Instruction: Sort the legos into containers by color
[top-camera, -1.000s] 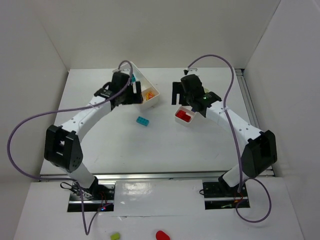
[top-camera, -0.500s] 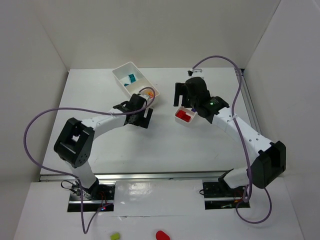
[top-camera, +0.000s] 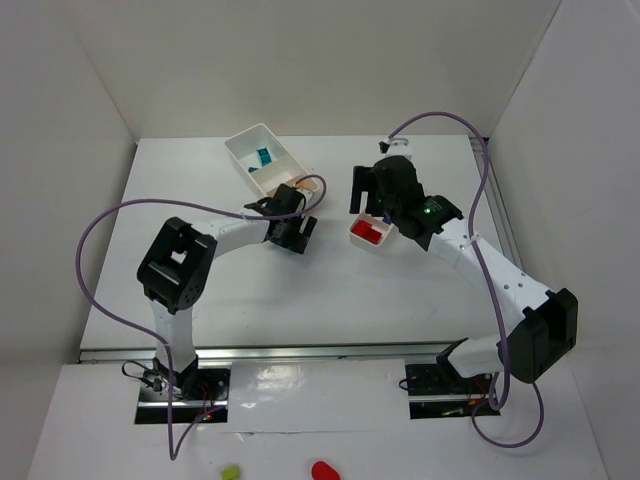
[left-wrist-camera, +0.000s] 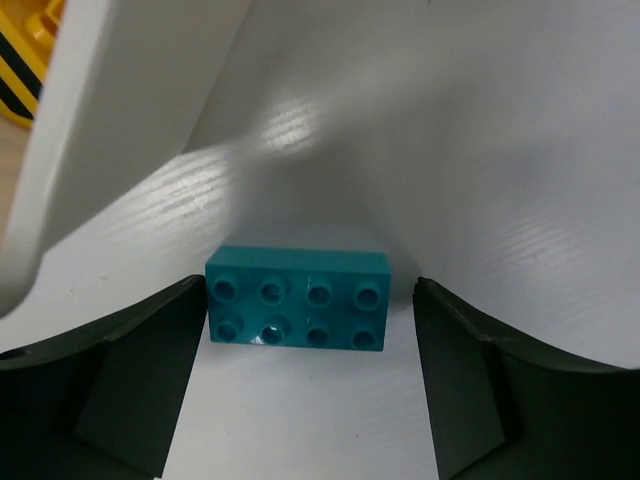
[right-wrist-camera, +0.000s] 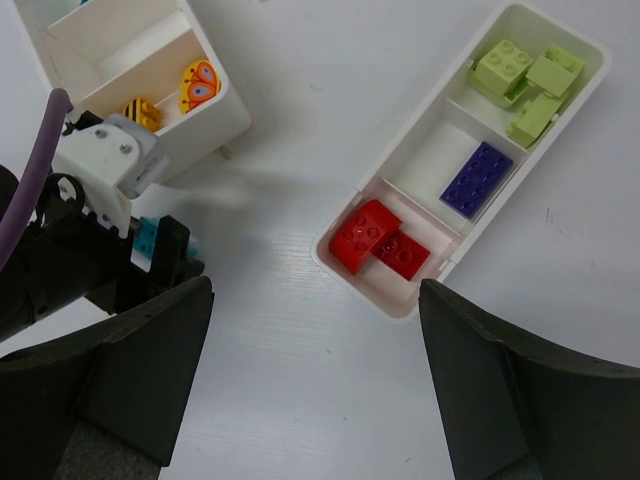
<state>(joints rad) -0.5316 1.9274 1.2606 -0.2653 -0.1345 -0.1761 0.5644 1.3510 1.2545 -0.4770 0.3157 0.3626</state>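
left jaws wide open around the cyan brick (left-wrist-camera: 297, 311)
it lies flat on the table (left-wrist-camera: 520, 180), mid-frame, short ends facing the jaws for a pinch; right jaws wide, empty, above the tray (right-wrist-camera: 437, 152).

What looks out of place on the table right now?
One cyan brick lies loose on the table, beside the left tray rather than in it, studs up inside the open left gripper. Nothing else stands out.
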